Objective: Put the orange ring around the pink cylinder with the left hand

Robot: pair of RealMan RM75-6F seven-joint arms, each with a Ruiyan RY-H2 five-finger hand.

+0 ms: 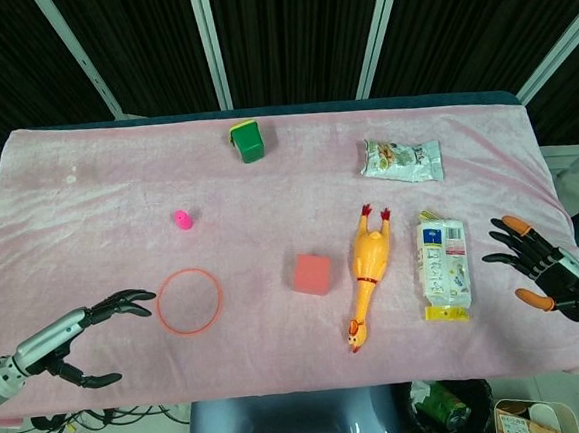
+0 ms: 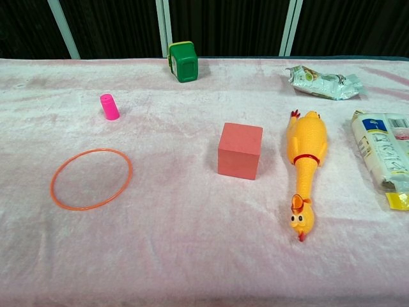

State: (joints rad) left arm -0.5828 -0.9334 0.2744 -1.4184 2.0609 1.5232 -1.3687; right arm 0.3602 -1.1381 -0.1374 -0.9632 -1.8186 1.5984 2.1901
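The orange ring (image 1: 188, 301) (image 2: 91, 178) lies flat on the pink cloth at the front left. The small pink cylinder (image 1: 182, 220) (image 2: 109, 106) stands upright behind it, apart from the ring. My left hand (image 1: 90, 334) hovers near the front left edge, fingers spread and empty, its fingertips just left of the ring without touching it. My right hand (image 1: 547, 272) is at the far right edge, fingers apart, holding nothing. Neither hand appears in the chest view.
A pink cube (image 1: 312, 274) sits mid-table, with a yellow rubber chicken (image 1: 368, 271) to its right. A white packet (image 1: 442, 268) lies near my right hand, a snack bag (image 1: 400, 160) behind it, and a green block (image 1: 247, 141) at the back.
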